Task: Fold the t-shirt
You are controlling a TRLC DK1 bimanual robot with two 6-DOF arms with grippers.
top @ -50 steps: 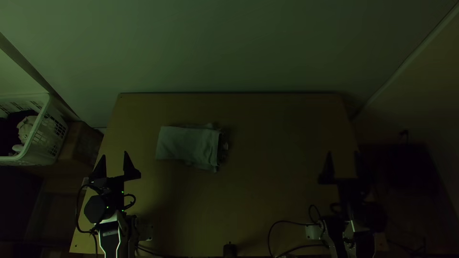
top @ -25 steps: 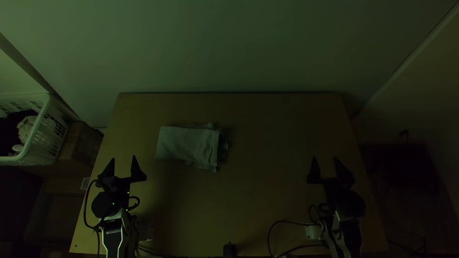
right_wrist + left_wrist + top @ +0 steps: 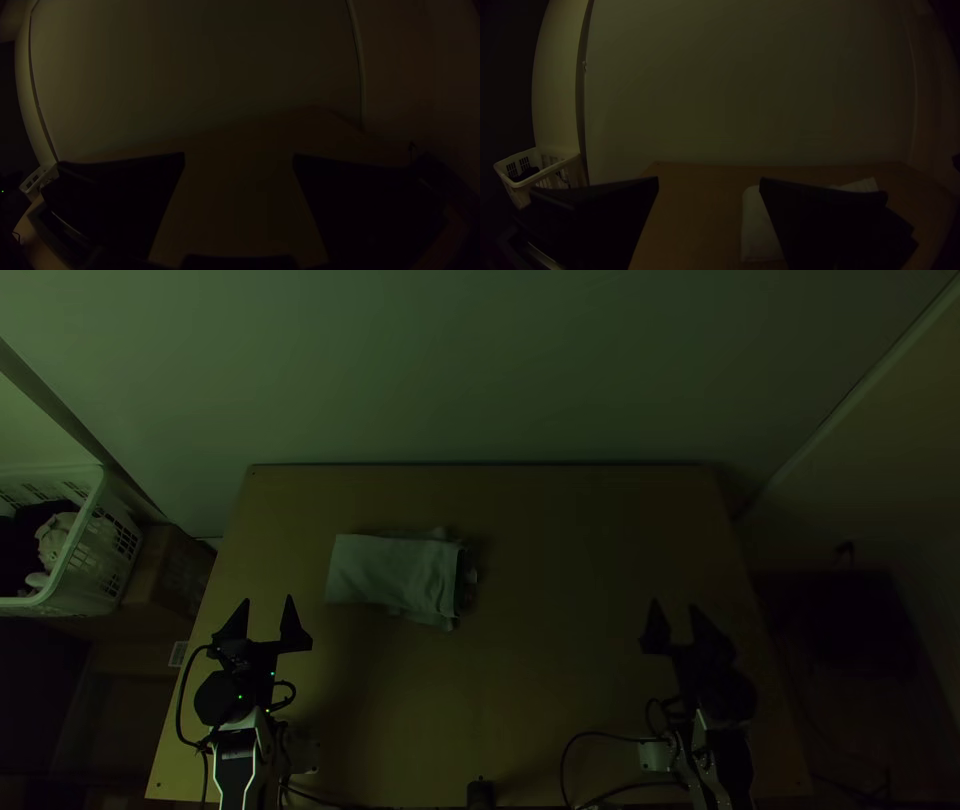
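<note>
Top view: the t-shirt (image 3: 395, 570) is lying on the table (image 3: 560, 690), farther out than the left gripper's (image 3: 268, 598) tips and offset toward the right gripper (image 3: 674, 605), apart from both. It is lying folded into a compact rectangle, layers poking out unevenly; the fold count is unclear. Its end toward the right gripper is sinking into shadow, a small pale patch showing there.

Jaws: both pairs are standing wide apart, holding nothing.

Hard to read: outward of the left gripper, the basket (image 3: 110, 560) is being cut off by the picture's edge, with dark cloth (image 3: 20, 545) and pale cloth (image 3: 55, 538) sitting inside. Behind and between the two grippers, a small dark object (image 3: 480, 792) is being cropped at the near edge; its identity is unclear. The right arm's black parts are blending into the dark.

Between views: the left wrist view is giving a low look past the left gripper (image 3: 709, 178); one finger is covering part of the t-shirt, pale cloth showing in the gap and beyond that finger. The right wrist view is showing dim tabletop between the right gripper's (image 3: 239, 154) fingers and, far outside them, the basket, partly hidden.
</note>
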